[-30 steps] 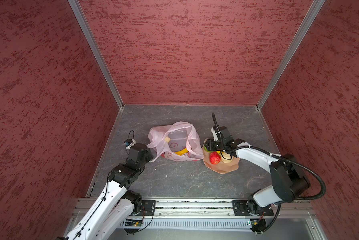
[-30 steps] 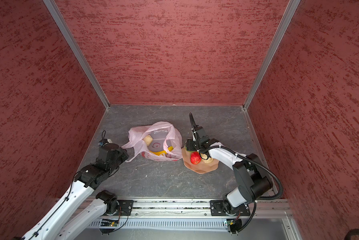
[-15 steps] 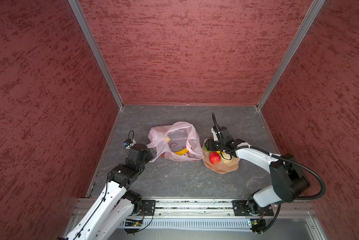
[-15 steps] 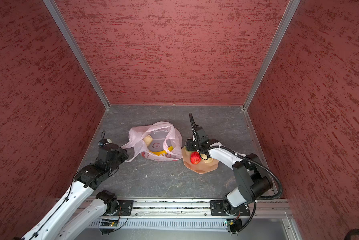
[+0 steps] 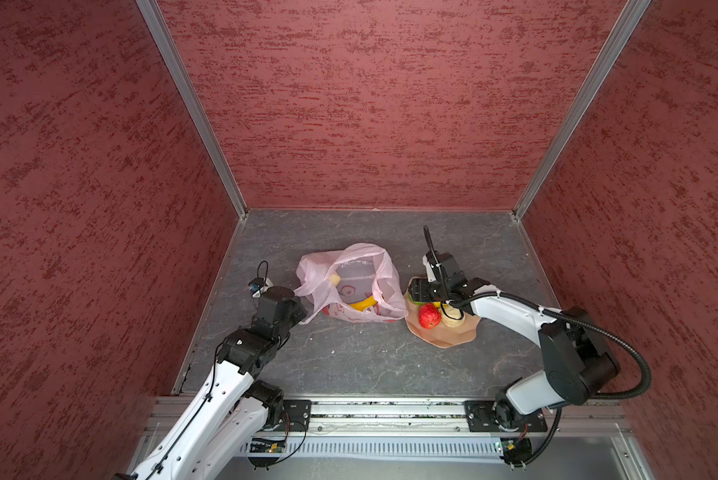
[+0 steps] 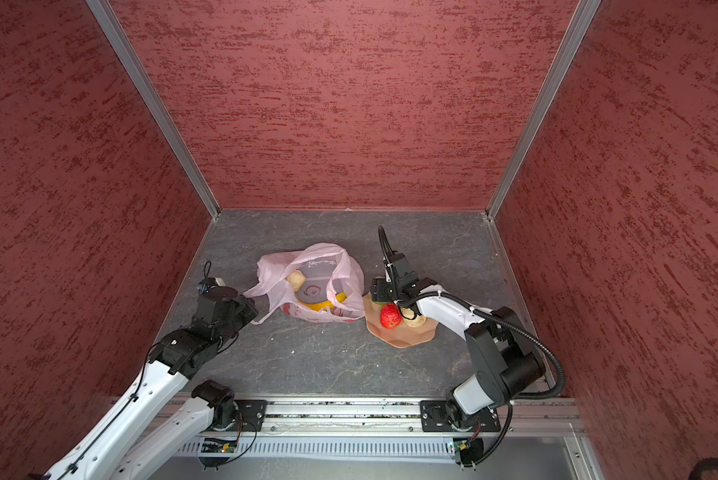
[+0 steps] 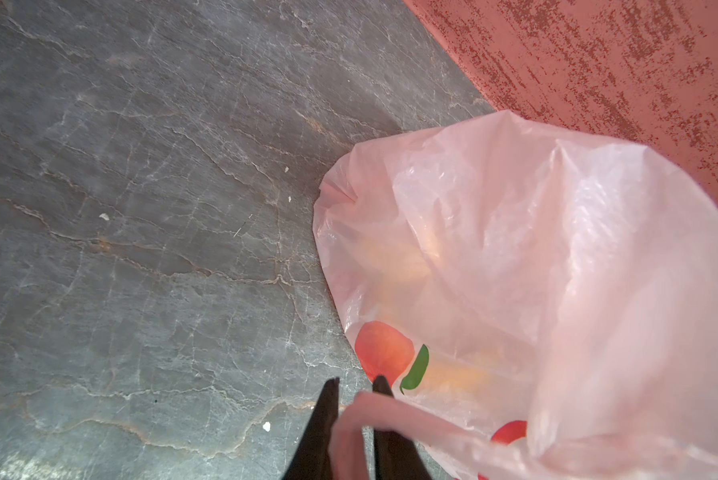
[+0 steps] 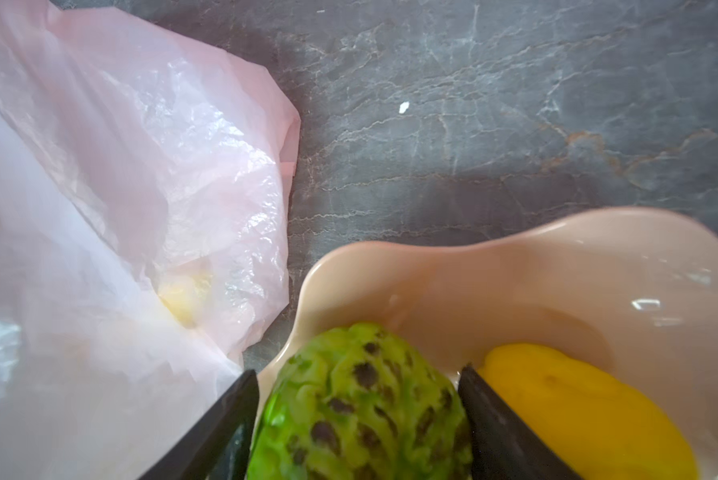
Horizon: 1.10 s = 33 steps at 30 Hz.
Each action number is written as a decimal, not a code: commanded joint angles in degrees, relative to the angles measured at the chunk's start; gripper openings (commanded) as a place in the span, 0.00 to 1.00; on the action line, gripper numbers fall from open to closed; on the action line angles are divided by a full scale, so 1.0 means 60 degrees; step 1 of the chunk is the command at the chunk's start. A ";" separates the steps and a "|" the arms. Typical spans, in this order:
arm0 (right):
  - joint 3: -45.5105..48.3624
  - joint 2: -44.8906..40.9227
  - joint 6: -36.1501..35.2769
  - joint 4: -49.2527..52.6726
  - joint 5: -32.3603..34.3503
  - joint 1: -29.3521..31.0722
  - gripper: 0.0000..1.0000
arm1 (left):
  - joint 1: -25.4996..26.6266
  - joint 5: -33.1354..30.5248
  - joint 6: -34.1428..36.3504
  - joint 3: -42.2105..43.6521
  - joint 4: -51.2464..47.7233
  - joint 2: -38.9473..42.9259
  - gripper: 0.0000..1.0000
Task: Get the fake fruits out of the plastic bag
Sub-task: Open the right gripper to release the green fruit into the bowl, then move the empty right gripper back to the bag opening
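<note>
Left gripper (image 7: pixel 357 380) clamped on loop handle (image 7: pixel 349 436) of plastic bag (image 7: pixel 515 249). Right gripper (image 8: pixel 359 371) jaws apart, straddling green knobbly fruit (image 8: pixel 361 415) in peach bowl (image 8: pixel 390 270). Banana (image 5: pixel 363 304) inside bag.

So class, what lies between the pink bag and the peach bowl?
Between bag and bowl, only bare grey table; the right wrist view shows it.
</note>
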<state>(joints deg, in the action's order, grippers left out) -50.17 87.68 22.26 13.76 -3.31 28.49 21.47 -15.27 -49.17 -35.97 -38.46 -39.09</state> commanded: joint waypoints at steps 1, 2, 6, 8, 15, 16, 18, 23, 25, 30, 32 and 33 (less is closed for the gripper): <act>-0.0034 -0.0142 -0.0030 0.0045 0.0359 0.0085 0.80 | -0.0096 0.0039 0.0128 0.0100 0.0273 0.0011 0.18; -0.0053 -0.0185 -0.0046 0.0075 0.0389 0.0086 0.81 | -0.0106 0.0040 0.0125 0.0093 0.0288 0.0004 0.18; -0.0176 -0.0421 -0.0121 0.0219 0.0522 0.0086 0.85 | -0.0136 0.0095 0.0164 0.0084 0.0283 -0.0003 0.18; -0.0265 -0.0568 -0.0197 0.0336 0.0627 0.0085 0.85 | -0.0151 0.0141 0.0196 0.0031 0.0216 0.0009 0.18; -0.0946 -0.1590 -0.0780 0.1151 0.0911 0.0086 0.83 | -0.0207 0.0439 0.0396 -0.0129 -0.0313 0.0054 0.18; -0.1065 -0.1777 -0.0886 0.1213 0.0830 0.0085 0.80 | -0.0207 0.0516 0.0418 -0.0104 -0.0427 0.0082 0.18; -0.1337 -0.2084 -0.1088 0.1355 0.0654 0.0121 0.71 | -0.0210 0.0691 0.0445 -0.0029 -0.0635 0.0157 0.18; -0.2435 -0.2440 -0.1849 0.1758 0.0874 0.0942 0.52 | -0.0215 0.1180 0.0319 0.0321 -0.1297 0.0426 0.17; -0.3024 -0.2376 -0.2204 0.1933 0.0989 0.1468 0.50 | -0.0198 0.1226 0.0187 0.0436 -0.1662 0.0493 0.17; -0.4425 -0.1824 -0.2859 0.2065 0.0431 0.2804 0.48 | -0.0156 0.1224 -0.0220 0.0742 -0.2321 0.0539 0.16; -0.4879 -0.1406 -0.3030 0.2126 0.0158 0.3266 0.47 | -0.0090 0.1226 -0.0432 0.0952 -0.2398 0.0485 0.16; -0.5093 -0.1132 -0.3090 0.2180 -0.0016 0.3470 0.46 | -0.0031 0.1213 -0.0562 0.1054 -0.2416 0.0441 0.15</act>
<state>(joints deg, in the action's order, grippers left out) -78.02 77.30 7.57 24.49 -0.27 46.63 20.78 -8.58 -50.26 -30.89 -50.39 -36.34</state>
